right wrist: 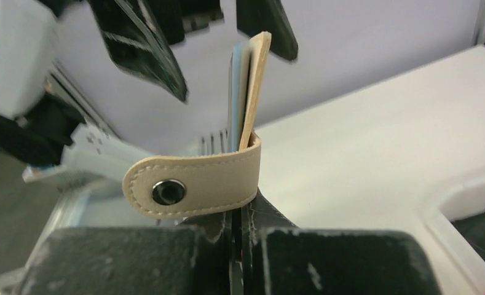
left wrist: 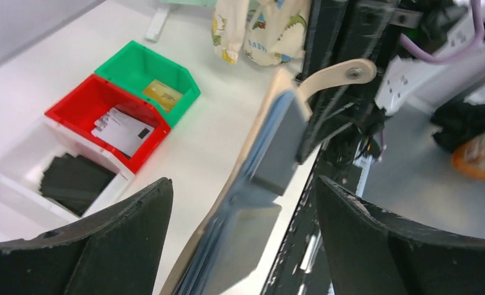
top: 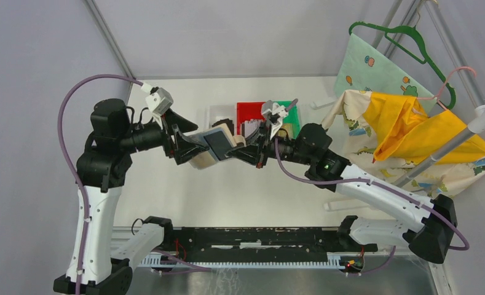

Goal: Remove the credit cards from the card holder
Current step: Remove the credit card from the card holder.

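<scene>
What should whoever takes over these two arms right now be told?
Left tool: open, fingers either side of the card holder.
Right tool: shut on the holder's edge by the snap tab, holding it off the table.
Done: black cards in the white bin, a silvery card in the red bin, a gold card in the green bin.
Left: the sleeves seem to hold at least one more card.

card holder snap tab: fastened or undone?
Undone. The snap tab sticks out free from the card holder, its stud bare and mated to nothing; the left wrist view shows the same.
</scene>
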Robot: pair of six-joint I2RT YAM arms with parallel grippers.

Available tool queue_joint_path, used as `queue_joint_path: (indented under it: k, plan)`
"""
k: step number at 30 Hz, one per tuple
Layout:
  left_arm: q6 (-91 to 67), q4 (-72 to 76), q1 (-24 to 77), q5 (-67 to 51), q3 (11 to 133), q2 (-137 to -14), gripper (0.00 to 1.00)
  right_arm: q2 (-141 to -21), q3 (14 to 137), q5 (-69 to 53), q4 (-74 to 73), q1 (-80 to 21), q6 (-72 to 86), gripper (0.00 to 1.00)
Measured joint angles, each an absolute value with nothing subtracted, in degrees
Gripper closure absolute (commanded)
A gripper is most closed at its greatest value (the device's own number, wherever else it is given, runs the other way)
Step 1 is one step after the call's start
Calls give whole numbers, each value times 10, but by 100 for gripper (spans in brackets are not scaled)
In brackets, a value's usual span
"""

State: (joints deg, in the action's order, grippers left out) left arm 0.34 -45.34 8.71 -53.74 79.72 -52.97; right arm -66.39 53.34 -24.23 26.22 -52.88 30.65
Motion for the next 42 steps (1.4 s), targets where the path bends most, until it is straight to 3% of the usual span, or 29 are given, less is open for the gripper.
queue_joint_path:
  k: [6,15,23,32,34,36,40,42]
  plan:
    - [165,-552,88,-596,820,-522,15,-683,608,-313,10,-529,159,100]
    - [410,-780,88,-634,805,-603,24,-738,671,-365,-135,-537,78,100]
    - [429,-785,88,-634,779,-580,50,-780,719,-388,-151,-554,62,100]
    - [455,-820,88,-644,764,-601,93,-834,794,-396,-182,-572,49,96]
    - [462,-830,88,-646,764,-608,98,-840,798,-395,-189,-570,46,89]
    - [468,-836,88,-646,764,-611,98,-843,800,-395,-192,-569,46,61]
    - [475,-840,89,-648,766,-611,98,-842,802,-391,-166,-571,54,37]
    - [475,-842,89,-656,774,-614,98,-824,768,-384,-102,-567,81,31]
